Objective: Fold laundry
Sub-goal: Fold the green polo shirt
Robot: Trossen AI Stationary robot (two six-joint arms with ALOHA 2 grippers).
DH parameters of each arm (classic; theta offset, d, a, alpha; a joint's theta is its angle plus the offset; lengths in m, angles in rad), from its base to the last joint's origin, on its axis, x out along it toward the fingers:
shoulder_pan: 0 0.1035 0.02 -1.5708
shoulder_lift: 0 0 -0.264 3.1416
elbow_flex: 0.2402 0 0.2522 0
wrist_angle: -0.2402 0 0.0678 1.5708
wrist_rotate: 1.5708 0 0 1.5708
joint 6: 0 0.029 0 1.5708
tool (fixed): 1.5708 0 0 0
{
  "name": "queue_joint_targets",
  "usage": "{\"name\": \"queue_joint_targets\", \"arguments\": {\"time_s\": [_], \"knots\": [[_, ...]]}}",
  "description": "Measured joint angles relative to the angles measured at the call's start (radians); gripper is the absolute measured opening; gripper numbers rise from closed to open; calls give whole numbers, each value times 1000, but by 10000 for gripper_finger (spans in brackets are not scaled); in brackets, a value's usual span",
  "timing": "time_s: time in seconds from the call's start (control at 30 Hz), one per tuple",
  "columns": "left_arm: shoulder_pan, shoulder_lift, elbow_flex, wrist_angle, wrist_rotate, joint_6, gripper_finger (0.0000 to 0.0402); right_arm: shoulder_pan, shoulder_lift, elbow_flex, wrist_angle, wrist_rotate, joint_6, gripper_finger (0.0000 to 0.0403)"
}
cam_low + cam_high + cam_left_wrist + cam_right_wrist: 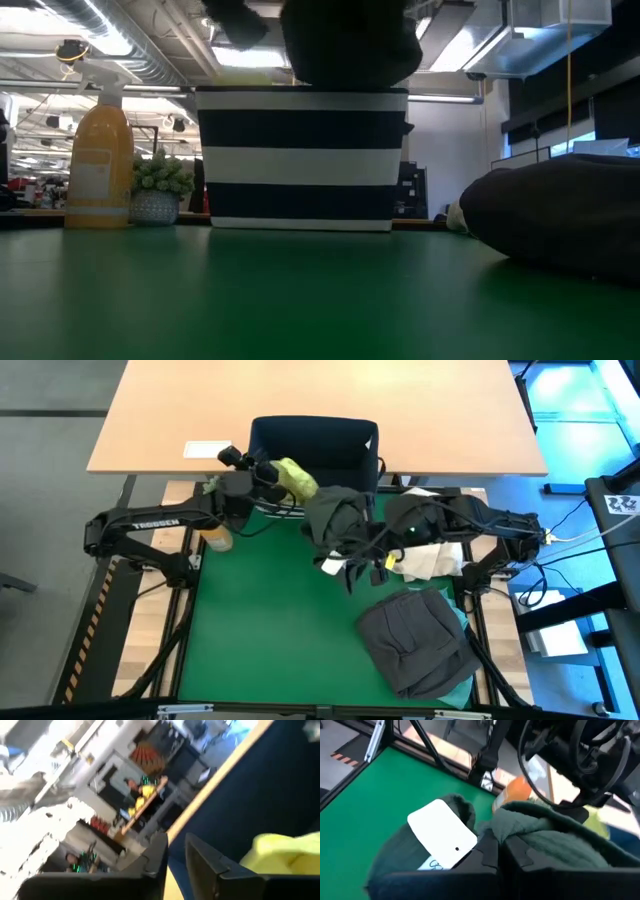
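Room for you lies lower left on the green mat (270,650). Right gripper (345,550) clamps the dark green garment (338,515) at centre; left gripper (262,465), slightly parted, sits beside the yellow-green shirt (295,477) at the bin's (315,438) edge.

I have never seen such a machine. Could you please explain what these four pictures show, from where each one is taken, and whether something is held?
This is a robot with two dark arms at a green table. One picture looks down from above, one looks level across the table top, and two come from cameras on the wrists.

The right end effector is shut on a dark green garment with a white tag, lifted near the navy bin. The left end effector is at the bin beside a yellow-green shirt; its fingers stand a little apart and do not appear to hold it.

A folded grey garment lies on the table. A spray bottle stands at the edge.
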Motion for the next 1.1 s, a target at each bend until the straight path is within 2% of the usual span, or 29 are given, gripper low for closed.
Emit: {"name": "queue_joint_targets", "arguments": {"time_s": [0.3, 0.53, 0.6, 0.73, 0.8, 0.97, 1.1], "knots": [[-86, -37, 0, 69, 63, 45, 143, 1, 7, 0, 64, -50, -24, 0], [-289, -57, 1, -12, 101, -140, 155, 2, 54, 0, 84, -110, -26, 0], [-350, -57, 1, -16, 78, -157, 154, 2, 75, 0, 71, -110, -26, 0], [-478, -58, 1, -39, -59, -209, 151, 1, 123, 0, 38, -107, -26, 0], [-548, -59, 1, -113, -100, -299, 151, 1, 151, 0, 19, -107, -28, 0], [-728, -58, 1, -332, -117, -592, 150, 1, 195, 0, -35, -108, -32, 0], [-824, -58, 1, -482, -144, -802, 150, -8, 221, 0, -35, -147, -32, 0]]}}
